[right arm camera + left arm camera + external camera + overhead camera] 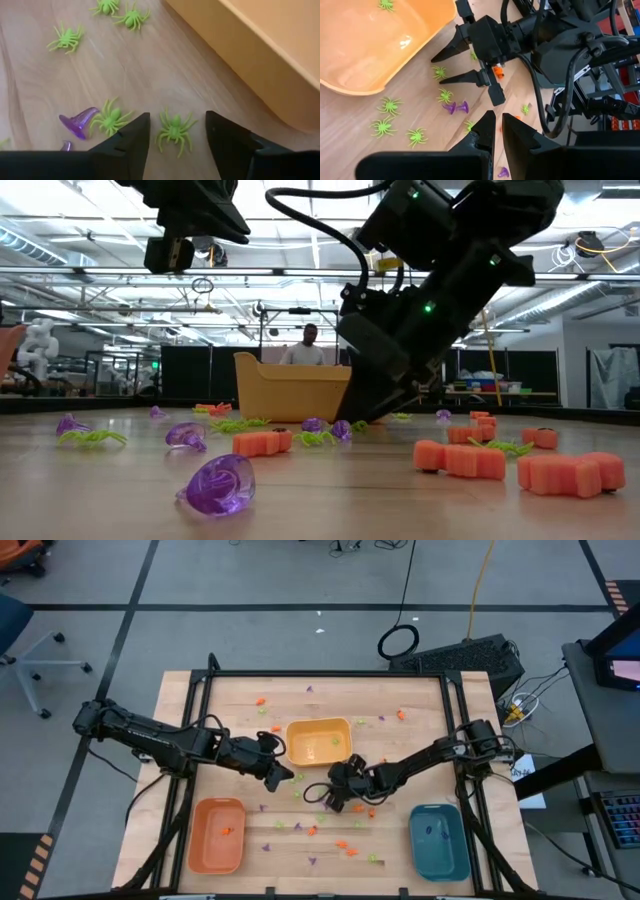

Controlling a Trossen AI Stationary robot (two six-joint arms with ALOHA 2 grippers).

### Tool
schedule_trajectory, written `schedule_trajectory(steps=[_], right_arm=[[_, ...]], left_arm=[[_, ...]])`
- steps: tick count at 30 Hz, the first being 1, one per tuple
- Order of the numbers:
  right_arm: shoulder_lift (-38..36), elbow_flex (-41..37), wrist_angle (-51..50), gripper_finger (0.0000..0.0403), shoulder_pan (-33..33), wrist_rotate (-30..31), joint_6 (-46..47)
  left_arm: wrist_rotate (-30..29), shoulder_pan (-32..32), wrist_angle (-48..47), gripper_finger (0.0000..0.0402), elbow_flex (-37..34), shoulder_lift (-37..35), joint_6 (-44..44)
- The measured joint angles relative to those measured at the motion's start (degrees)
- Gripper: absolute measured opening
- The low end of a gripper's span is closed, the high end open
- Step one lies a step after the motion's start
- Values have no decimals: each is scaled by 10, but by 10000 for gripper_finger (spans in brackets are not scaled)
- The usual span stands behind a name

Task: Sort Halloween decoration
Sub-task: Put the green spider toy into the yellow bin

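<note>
Tiny plastic Halloween decoration pieces (343, 844) in orange, light green and purple, scattered flat over the wooden table (190, 730), light green spiders (173, 128) clustered beside purple witch hats (78, 120)

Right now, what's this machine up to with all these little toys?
It's sorting tiny Halloween pieces into trays. The right tool is open on the table beside the yellow tray, its fingers either side of a green spider. The left tool, nearly shut and probably holding a piece, hangs close by. Most pieces still lie scattered.

- Yellow tray (318, 741) at centre frame, orange tray (216, 835) lower left, teal tray (439, 841) lower right.
- Both grippers, left (281, 775) and right (328, 796), just below yellow tray.
</note>
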Motion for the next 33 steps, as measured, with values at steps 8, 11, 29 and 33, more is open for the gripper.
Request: schedule_trajectory(steps=[8,11,29,33], right_arm=[[-1,0,-12,146,0,-24,12],[-3,0,-16,132,0,-28,13],[0,41,-65,71,-1,-81,-18],[0,50,-80,62,-4,-84,-16]], left_arm=[[-3,0,0,33,0,0,1],[-7,0,0,33,0,0,1],[-24,0,-4,33,0,0,5],[-30,0,-4,33,0,0,5]])
